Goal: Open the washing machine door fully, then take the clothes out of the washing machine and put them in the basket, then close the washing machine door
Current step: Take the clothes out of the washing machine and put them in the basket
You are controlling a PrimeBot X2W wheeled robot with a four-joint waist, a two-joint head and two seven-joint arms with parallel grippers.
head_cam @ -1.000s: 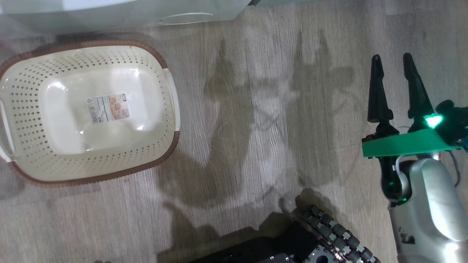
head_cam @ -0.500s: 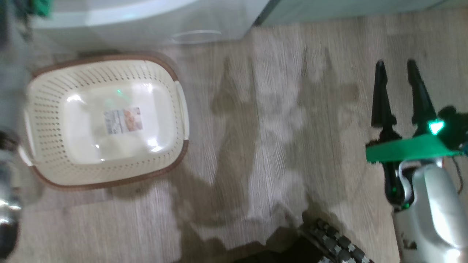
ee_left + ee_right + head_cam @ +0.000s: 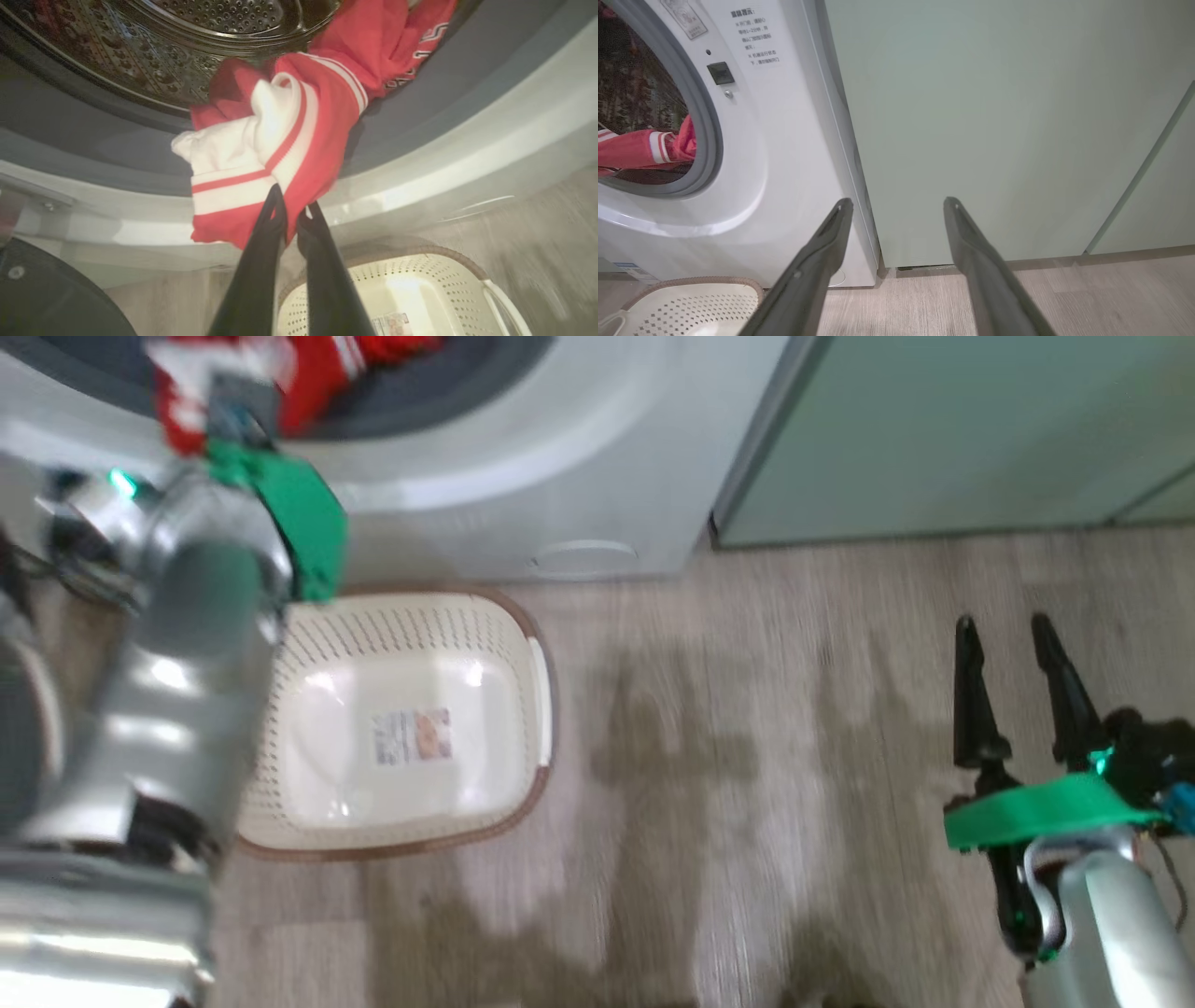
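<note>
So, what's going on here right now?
The left gripper has its jaws shut on the clothes, which hang out of the washing machine over its grey seal. The basket sits on the floor in front of the machine, nothing in it yet. The right gripper hangs off to the side by the pale green cabinet, jaws open, holding nothing.

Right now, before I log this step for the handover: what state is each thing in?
washing machine door: open
clothes: hanging half out of the washing machine, pinched
basket: empty, on the floor
left gripper: shut on the clothes
right gripper: open, holding nothing
</note>
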